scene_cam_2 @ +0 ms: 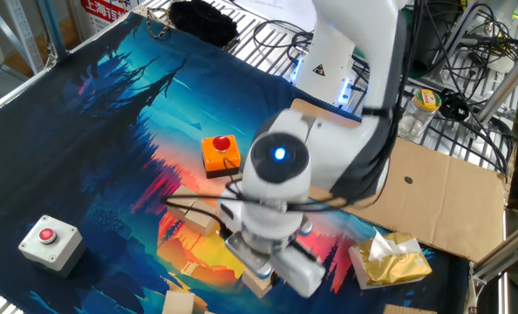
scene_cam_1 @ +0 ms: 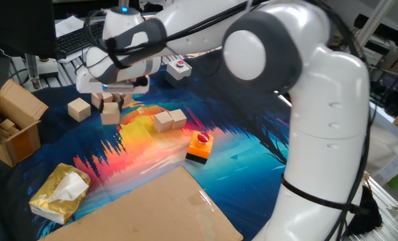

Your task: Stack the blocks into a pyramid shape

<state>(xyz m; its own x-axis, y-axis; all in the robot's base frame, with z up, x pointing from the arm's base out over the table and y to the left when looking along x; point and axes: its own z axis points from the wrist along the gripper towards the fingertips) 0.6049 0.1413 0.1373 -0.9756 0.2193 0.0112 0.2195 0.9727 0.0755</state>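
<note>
My gripper is shut on one pale wooden block and holds it just above the mat at the left. In the other fixed view the same gripper hangs under the arm's wrist, and the held block pokes out below it. A loose block lies to the left of the gripper. Two blocks sit side by side, touching, to its right. One more block shows at the bottom edge of the other fixed view. The arm hides part of the mat there.
An orange-and-black block with a red button stands right of the paired blocks. An open cardboard box is at the far left, a yellow packet in front, a flat cardboard sheet nearby. A grey button box sits on the mat.
</note>
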